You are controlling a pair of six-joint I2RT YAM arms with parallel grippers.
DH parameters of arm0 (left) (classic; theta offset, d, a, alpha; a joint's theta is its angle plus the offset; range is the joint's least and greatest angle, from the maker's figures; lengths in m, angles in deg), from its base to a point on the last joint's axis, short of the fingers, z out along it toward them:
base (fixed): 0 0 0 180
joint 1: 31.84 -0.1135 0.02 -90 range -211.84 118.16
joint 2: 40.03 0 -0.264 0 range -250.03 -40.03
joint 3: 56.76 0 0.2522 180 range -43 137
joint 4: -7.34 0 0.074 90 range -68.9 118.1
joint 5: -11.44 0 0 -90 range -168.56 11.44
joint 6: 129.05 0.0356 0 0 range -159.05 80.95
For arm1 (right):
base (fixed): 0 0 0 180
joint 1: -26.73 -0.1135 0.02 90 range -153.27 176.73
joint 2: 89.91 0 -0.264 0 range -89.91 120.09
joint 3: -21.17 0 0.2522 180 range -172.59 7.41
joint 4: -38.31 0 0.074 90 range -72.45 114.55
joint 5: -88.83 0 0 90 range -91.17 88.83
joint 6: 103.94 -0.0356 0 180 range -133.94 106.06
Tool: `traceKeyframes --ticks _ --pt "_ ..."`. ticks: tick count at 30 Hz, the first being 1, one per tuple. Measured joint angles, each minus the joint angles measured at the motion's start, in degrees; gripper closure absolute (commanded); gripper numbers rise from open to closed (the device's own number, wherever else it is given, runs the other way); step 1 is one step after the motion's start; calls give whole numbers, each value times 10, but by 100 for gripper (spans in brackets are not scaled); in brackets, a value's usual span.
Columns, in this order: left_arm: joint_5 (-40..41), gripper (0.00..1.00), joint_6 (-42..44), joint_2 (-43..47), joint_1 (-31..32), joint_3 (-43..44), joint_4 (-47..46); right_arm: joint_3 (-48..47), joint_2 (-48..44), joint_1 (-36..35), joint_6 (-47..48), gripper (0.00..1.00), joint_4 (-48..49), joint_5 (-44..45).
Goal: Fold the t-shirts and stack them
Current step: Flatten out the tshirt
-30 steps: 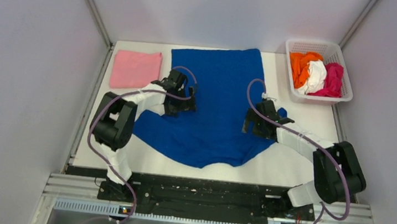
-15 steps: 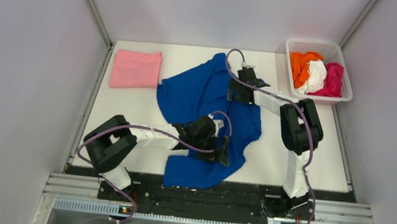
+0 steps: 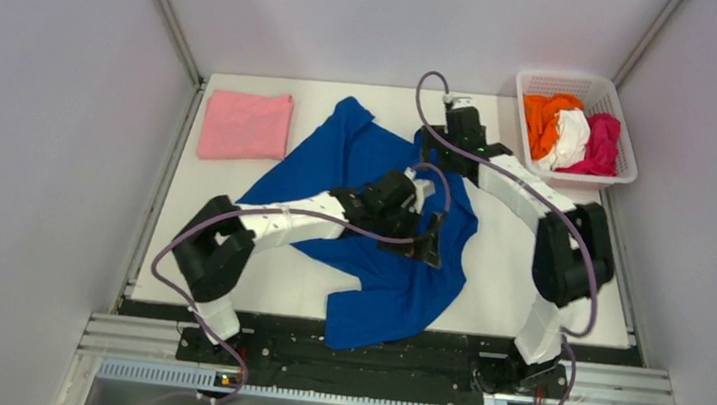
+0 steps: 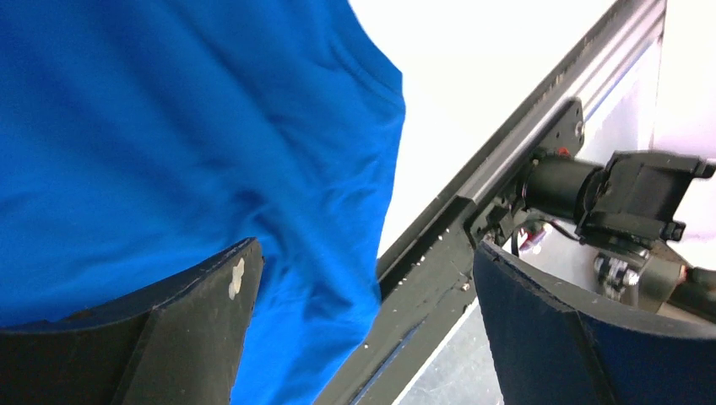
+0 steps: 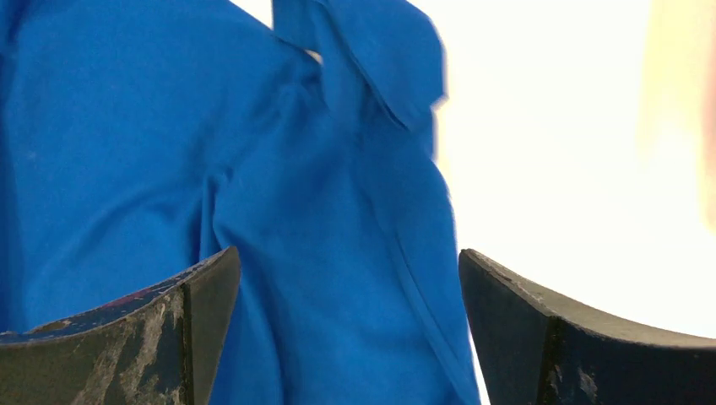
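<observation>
Pink tee: folded flat, well to the left of and beyond the left gripper. Neither arm touches it.

Left gripper: jaws wide, holding nothing. It hangs over the blue tee, near that tee's right edge. In the left wrist view, cloth lies under the left finger and the rail shows between the fingers.

Blue tee: spread askew and creased, under both grippers. Its hem lies past the near edge of the table, on the rail.

Right gripper: jaws wide, holding nothing, over the far right part of the blue tee. A flap of cloth lies doubled over ahead of the fingers.

Basket: right of and beyond the right gripper. It holds an orange tee, a white tee and a magenta tee.

Hazards:
1. A pinch at the doubled flap would probably take 2 layers and set the crease.
2. Dragging the hem along the rail may snag it.
3. The 2 grippers stand near each other, so a crossing move risks contact.
4. The right forearm passes close to the basket, and a swing to the right could knock it.

Clearance: bare table lies left of the left gripper, between the pink and blue tees, and right of both grippers up to the table edge.
</observation>
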Motion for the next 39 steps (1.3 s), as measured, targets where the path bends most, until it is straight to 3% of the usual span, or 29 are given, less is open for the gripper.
traceKeyframes --ticks 3,8,11,14,26,34,39 --pt "29 1 3 70 -56 -41 19 98 -130 10 -31 1 3 7" --pt "56 1 2 119 -220 -76 22 269 -287 -1 -112 1 31 -19" --pt "89 1 2 89 -295 -58 48 341 -309 -50 -153 1 31 -43" --pt "107 1 2 40 -332 -30 68 382 -309 -95 -184 1 33 -59" --pt "139 1 -7 -23 -362 -40 78 400 -225 -87 -237 1 93 -44" --pt "128 2 -34 60 -358 -164 -1 400 -214 24 -238 1 120 -42" --pt "130 2 -71 139 -301 -252 -13 352 -165 77 -214 1 129 -43"
